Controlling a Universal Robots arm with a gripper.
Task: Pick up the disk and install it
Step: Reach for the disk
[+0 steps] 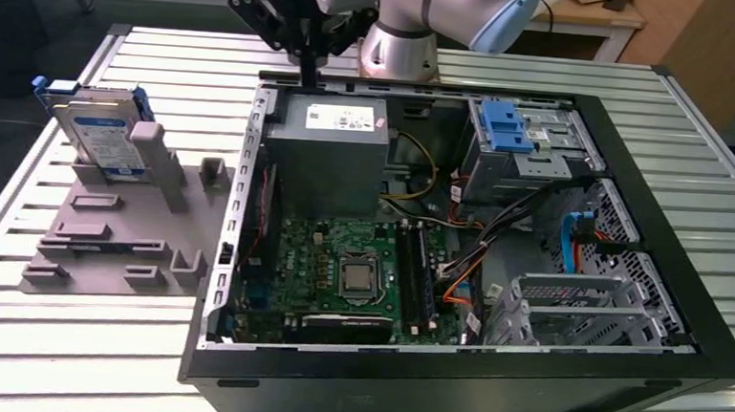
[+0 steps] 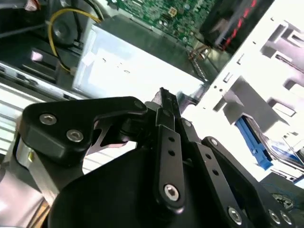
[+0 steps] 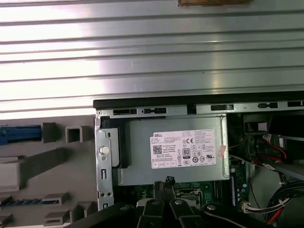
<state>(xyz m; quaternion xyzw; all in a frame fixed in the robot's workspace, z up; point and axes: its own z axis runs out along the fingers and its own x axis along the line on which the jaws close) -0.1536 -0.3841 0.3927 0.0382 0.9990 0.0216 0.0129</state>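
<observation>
Flat silver disk (image 1: 101,132) in blue plastic frame, set on edge in a grey moulded holder (image 1: 109,248) on the slatted metal desk (image 1: 77,361) (exterior view's left of the black case (image 1: 458,394)); long axis about upright, label toward camera. Pincer (image 1: 309,80) closed, gripping nothing, above the case.

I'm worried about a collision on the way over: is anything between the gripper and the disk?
Nothing visible blocks the way. The gripper hangs over the computer case at its far edge. The disk stands upright in the grey holder at the exterior view's left, with its top edge free. Only the holder's post flanks it.
</observation>
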